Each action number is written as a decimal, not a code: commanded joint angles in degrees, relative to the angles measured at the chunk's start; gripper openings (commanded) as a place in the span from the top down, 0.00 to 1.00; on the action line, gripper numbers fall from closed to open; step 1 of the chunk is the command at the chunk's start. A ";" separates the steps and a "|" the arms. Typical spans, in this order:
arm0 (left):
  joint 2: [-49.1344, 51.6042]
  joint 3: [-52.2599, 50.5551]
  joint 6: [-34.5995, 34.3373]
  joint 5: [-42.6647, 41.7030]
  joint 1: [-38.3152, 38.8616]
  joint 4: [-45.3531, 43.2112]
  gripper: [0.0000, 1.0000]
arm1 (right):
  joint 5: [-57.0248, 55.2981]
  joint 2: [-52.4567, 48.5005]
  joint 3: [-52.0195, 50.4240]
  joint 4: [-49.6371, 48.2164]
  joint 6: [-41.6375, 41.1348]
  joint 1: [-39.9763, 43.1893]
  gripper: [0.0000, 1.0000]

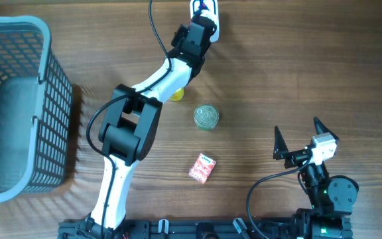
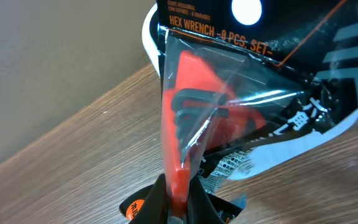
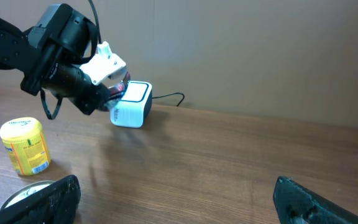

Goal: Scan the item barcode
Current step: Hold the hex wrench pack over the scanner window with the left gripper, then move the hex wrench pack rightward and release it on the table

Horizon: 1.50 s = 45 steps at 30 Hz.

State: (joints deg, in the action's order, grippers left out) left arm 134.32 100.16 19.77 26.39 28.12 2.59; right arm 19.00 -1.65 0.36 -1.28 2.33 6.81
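My left gripper (image 2: pixel 179 208) is shut on the edge of a hex wrench set (image 2: pixel 229 106), a clear packet with red and black tools and a black printed card. It holds the packet right up against the white barcode scanner (image 2: pixel 148 28), which shows only as a white rim behind the packet. From the right wrist view, the scanner (image 3: pixel 131 104) is a small white box at the far edge of the table, and the left gripper (image 3: pixel 114 93) presses close to its left side. My right gripper (image 1: pixel 297 126) stands wide open at the near right, with nothing in it.
A grey mesh basket (image 1: pixel 18 106) fills the left side. A yellow can (image 1: pixel 176 94) sits under the left arm, a round tin (image 1: pixel 206 117) stands mid-table, and a red-pink carton (image 1: pixel 203 168) lies nearer the front. A black cable (image 3: pixel 166 98) trails from the scanner.
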 commanded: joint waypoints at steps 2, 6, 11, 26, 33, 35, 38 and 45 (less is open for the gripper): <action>0.85 1.49 7.08 6.14 -0.39 1.77 0.96 | -0.11 0.26 -0.07 -0.28 -0.87 -0.24 0.00; 0.87 1.49 7.08 6.10 -0.31 2.47 0.96 | -0.11 0.26 -0.07 -0.28 -0.87 -0.24 0.00; 0.98 1.49 7.56 6.03 0.00 2.71 0.96 | -0.11 0.26 -0.07 -0.28 -0.87 -0.24 0.00; 0.85 4.07 6.99 9.94 9.35 1.36 0.96 | -0.11 0.26 -0.07 -0.28 -0.87 -0.24 0.00; -1.40 5.25 -15.23 -2.08 14.12 11.02 0.96 | -0.11 0.26 -0.07 -0.28 -0.87 -0.24 0.00; -2.05 5.25 -19.82 -9.99 15.10 15.15 0.96 | -0.11 0.26 -0.07 -0.28 -0.90 -0.24 0.00; -3.30 5.25 -21.33 -19.54 16.22 19.19 0.96 | -0.11 0.26 -0.07 -0.37 -0.83 -0.24 0.00; -5.90 5.25 -22.25 -32.30 16.72 24.79 0.96 | 0.31 0.26 0.46 -1.16 -7.02 -0.17 0.00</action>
State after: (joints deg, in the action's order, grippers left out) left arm 132.31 104.40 -1.23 1.37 45.04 26.79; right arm 19.00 -1.65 0.36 -1.80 1.10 6.81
